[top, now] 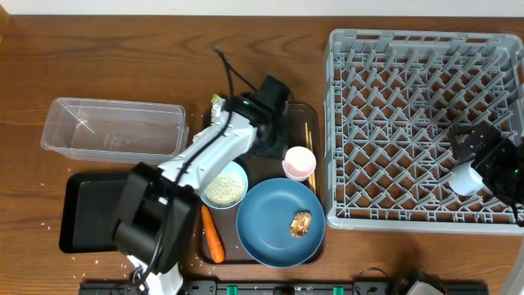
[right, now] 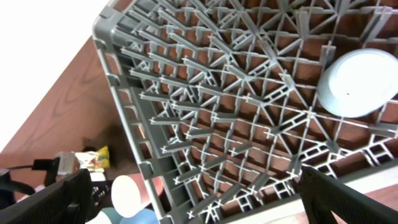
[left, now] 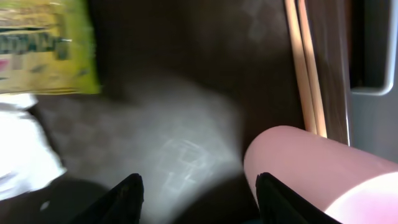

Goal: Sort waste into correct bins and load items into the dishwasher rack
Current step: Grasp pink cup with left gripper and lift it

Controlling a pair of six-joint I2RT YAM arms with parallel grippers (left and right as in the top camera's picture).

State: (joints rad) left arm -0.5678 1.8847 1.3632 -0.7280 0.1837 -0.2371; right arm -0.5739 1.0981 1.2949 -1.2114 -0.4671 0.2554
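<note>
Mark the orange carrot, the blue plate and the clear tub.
Small orange carrot [top: 213,233]: overhead view, middle of its body.
Large blue round plate [top: 264,220]: overhead view, bare left part.
Clear rectangular plastic tub [top: 110,131]: overhead view, bare floor.

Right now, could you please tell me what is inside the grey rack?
One pale cup sits in the rack, near its right side. The right arm hides the floor beneath it, so anything there cannot be seen.

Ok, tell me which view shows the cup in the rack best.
Right wrist: the cup sits large and unobstructed on the rack floor. Overhead shows it small, near the rack's right edge; left wrist doesn't show it.
</note>
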